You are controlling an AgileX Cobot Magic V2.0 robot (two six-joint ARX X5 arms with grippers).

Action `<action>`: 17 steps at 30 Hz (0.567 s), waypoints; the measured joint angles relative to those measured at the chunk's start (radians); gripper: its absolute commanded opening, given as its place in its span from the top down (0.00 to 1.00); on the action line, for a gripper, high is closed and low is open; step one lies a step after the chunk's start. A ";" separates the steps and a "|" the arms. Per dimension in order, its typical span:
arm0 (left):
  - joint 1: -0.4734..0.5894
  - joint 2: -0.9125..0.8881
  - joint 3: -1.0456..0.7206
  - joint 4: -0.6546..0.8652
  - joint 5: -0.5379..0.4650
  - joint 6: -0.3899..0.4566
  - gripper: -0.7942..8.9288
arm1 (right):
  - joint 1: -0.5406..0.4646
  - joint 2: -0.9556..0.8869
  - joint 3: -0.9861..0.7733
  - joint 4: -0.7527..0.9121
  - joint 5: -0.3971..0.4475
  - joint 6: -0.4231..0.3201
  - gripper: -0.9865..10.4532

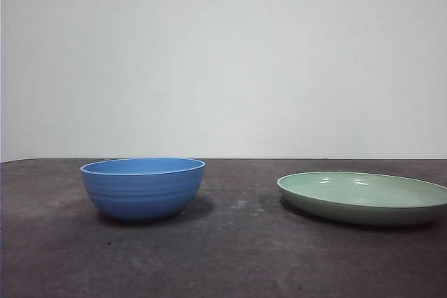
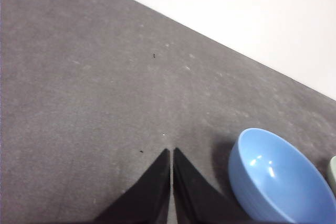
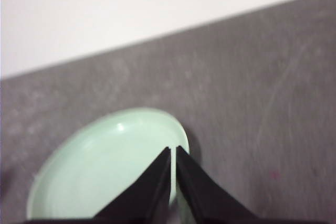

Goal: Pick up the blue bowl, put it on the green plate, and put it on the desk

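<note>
While both arms waited above the desk, nothing had yet been picked up. The blue bowl stood upright on the desk, well apart from the green plate, which lay flat and empty. The left gripper hung well short of the bowl, its jaws pressed together and holding nothing. The right gripper hovered short of the plate, its jaws likewise together and empty.

The step in hand looked to be the first one, taking hold of the bowl, and the left gripper seemed better placed for it. To do it well, the jaws would need to part first, then come down astride the bowl's rim, one jaw inside and one outside. The glossy wall would probably be slippery, so a firm pinch low on the rim and a level lift would help.
</note>
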 measured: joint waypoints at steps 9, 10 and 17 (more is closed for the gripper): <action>0.000 0.060 0.203 -0.058 0.002 -0.018 0.91 | 0.000 0.008 0.185 -0.065 0.007 0.004 0.91; 0.000 0.081 0.230 -0.068 0.002 -0.014 0.91 | 0.000 0.018 0.212 -0.080 0.007 0.003 0.91; 0.000 0.259 0.402 -0.151 0.093 0.076 0.91 | 0.000 0.171 0.408 -0.204 -0.002 -0.041 0.91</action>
